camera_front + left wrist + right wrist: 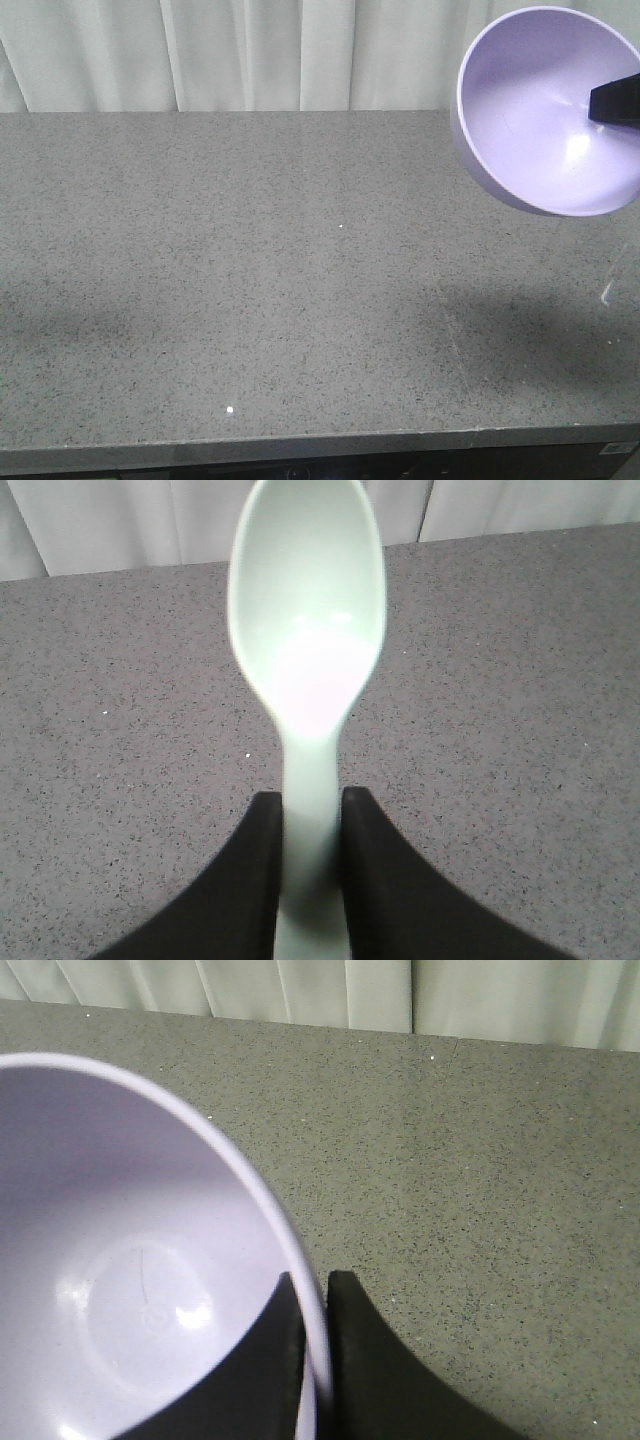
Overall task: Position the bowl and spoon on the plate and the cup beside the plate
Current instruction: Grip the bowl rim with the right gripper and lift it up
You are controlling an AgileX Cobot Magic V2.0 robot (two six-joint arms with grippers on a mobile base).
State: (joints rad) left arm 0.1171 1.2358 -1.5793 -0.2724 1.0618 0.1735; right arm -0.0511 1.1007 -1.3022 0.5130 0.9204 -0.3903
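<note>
The bowl (pixel 540 120) is hanging tilted in the air over the right rear of the grey countertop (pixel 280 300). The right gripper (pixel 312 1282) is pinching its rim, one finger inside and one outside. The left gripper (pixel 310 805) is clamping the spoon (pixel 305 630) by its handle above the countertop, scoop end pointing forward.

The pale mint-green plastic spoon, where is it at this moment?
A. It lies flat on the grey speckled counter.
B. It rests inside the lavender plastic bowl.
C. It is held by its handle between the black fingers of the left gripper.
C: in the left wrist view the pale mint-green plastic spoon has its handle pinched between the black fingers of the left gripper.
</note>
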